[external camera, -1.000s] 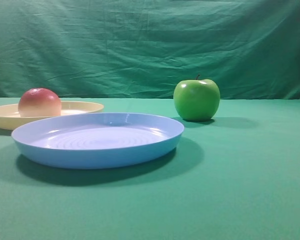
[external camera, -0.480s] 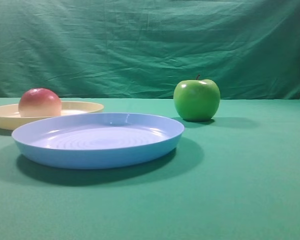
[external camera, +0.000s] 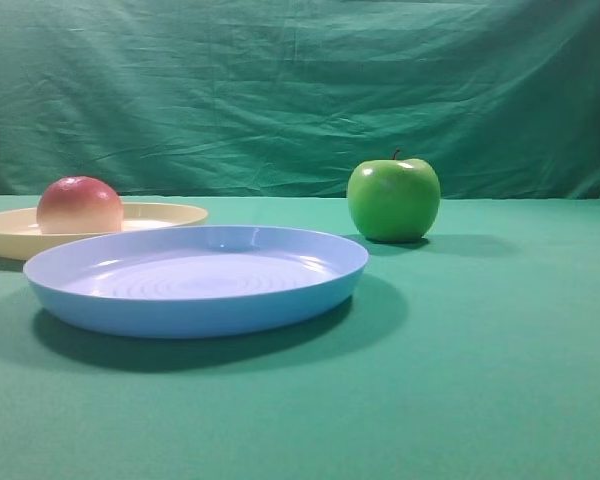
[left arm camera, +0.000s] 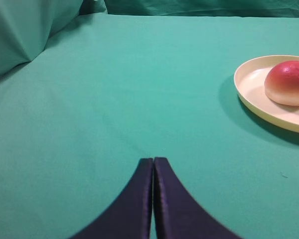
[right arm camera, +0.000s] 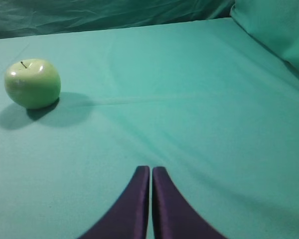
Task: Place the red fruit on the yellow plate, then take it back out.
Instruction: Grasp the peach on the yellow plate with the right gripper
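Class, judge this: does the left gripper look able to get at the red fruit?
Probably yes: bare cloth lies between the shut left gripper and the red fruit on the yellow plate; it must open first.

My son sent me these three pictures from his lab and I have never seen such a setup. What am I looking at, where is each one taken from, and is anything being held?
This is a two-armed robot, and each arm carries a camera at its wrist. The low table view shows a red fruit sitting on a yellow plate, an empty blue plate in front, and a green apple to the right, all on a green cloth. The other two pictures look out from the wrists. The dark pointed shapes at the bottom are the left gripper and right gripper, each with its two fingers pressed together. Both are shut on nothing, resting well short of the fruit and the apple.
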Available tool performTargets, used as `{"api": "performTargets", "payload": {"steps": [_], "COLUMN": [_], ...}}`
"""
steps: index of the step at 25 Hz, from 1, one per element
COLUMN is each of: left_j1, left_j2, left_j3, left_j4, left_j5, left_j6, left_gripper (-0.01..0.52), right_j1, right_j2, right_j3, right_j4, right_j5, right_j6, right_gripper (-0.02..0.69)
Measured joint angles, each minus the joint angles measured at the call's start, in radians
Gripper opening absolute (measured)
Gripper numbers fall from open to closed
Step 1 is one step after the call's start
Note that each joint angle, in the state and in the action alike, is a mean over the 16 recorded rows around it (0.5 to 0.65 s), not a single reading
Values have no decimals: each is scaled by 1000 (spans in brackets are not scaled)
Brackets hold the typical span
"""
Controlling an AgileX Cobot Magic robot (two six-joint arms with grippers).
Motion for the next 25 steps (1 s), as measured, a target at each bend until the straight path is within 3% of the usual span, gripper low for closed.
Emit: {"api": "performTargets", "payload": {"steps": [11, 25], "left_j1": [0, 0], "left_j2": [0, 0], "left_j3": [0, 0], "left_j4": [0, 0], "left_j5": [0, 0], "left_j6": [0, 0], "left_gripper": [0, 0], "right_j1": [-1, -2], "right_j2": [85, 499], "right_j3": [-215, -636], "right_j4": [46, 302], "right_j5": [81, 344], "right_j6": [-36, -367], "right_gripper": [0, 0]}}
